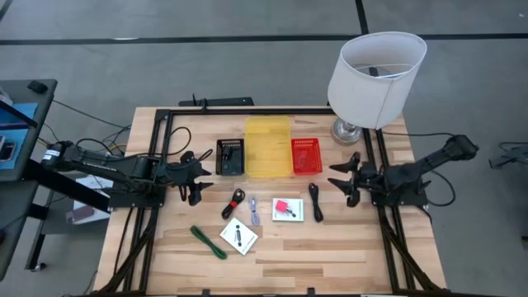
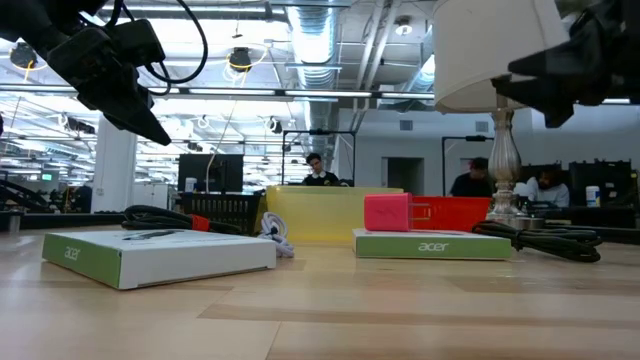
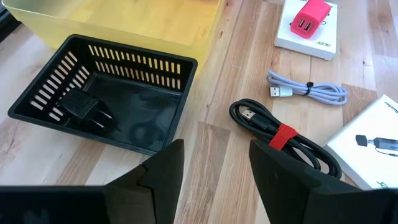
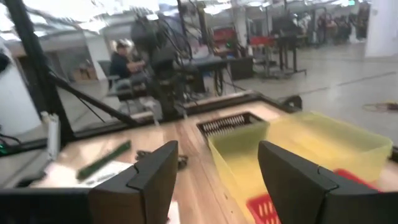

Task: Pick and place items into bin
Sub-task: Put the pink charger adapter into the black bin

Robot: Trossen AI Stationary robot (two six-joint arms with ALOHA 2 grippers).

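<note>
Both arms hover over the tabletop (image 1: 330,247), nothing held. My left pincer (image 1: 196,175) stands well open and empty beside the black bin (image 1: 230,156); my right pincer (image 1: 346,180) is likewise open and empty, near the red bin (image 1: 307,156). The yellow bin (image 1: 268,147) sits between the two.

Items loose on the wood: red-banded black cord (image 3: 283,138) nearest my left fingers, pale cable (image 3: 308,92) just beyond it, pink charger (image 3: 309,17) on its white box (image 3: 308,38), second white box (image 1: 239,238) with a black mark, green bundled cord left of that box, black cord (image 1: 315,200) close to my right side. A small black adapter (image 3: 81,106) already lies in the black bin.

Risks, as I judge them:
- Coiled cords are springy; a pinch on one loop may let the rest drag or snag.
- The charger only rests on its box; nudging the box could tip it off.
- The lamp (image 1: 375,70) stands close behind my right arm; a wide swing could strike the shade.
</note>
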